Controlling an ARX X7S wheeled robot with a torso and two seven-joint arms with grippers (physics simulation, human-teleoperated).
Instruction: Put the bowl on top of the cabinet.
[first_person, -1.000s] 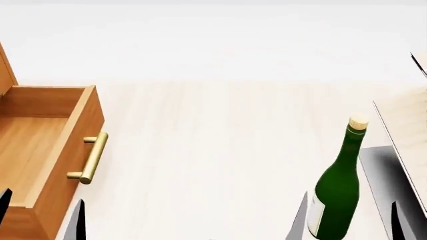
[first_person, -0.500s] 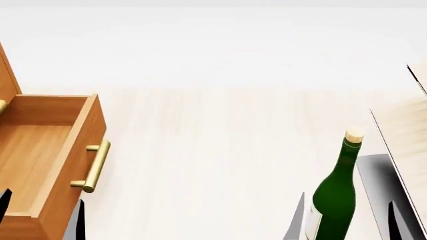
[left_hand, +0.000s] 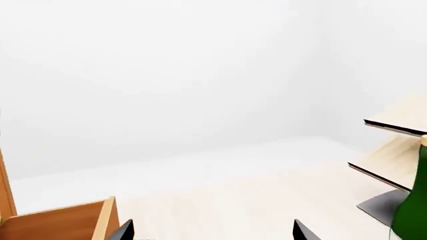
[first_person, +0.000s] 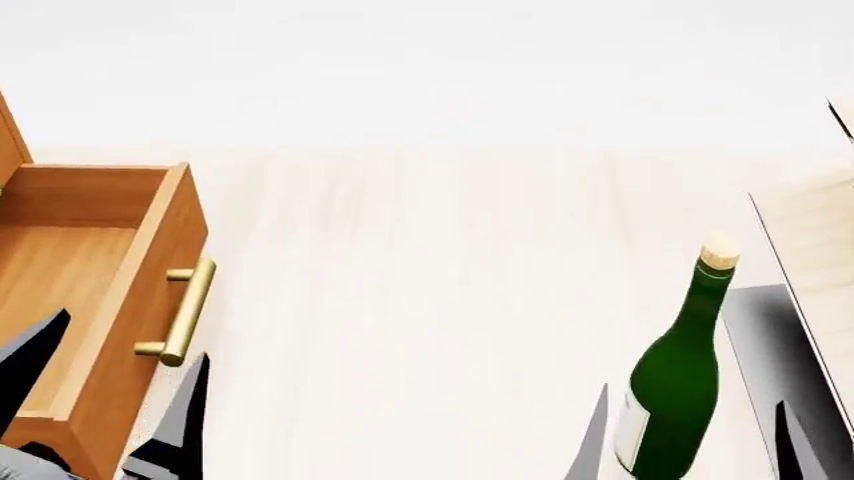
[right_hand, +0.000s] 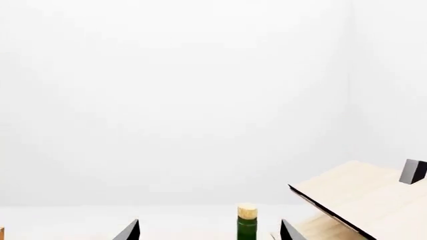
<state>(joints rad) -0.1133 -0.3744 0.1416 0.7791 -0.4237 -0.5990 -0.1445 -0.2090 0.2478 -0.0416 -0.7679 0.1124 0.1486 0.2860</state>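
Left wrist view: left gripper (left_hand: 208, 231) fingers are standing apart, empty; cabinet (left_hand: 63, 224) drawer is showing beside them.

Head view: green bottle (first_person: 674, 385) is standing well apart from the cabinet; its pale label (first_person: 630, 436) is unreadable.

Right wrist view: right gripper (right_hand: 208, 231) fingers are flanking the bottle, untouching, beside a rack (right_hand: 360, 197). No bowl is showing.

Setting: bare simulated room with sparse household furnishings. Evidence: plain white walls (right_hand: 180, 100); plain white tabletop (first_person: 441, 300); orange-brown cabinet (first_person: 80, 290) with an open drawer and brass bar handle (first_person: 180, 312); green corked bottle (first_person: 674, 390) standing on the table; pale wood and dark metal rack (right_hand: 360, 200).
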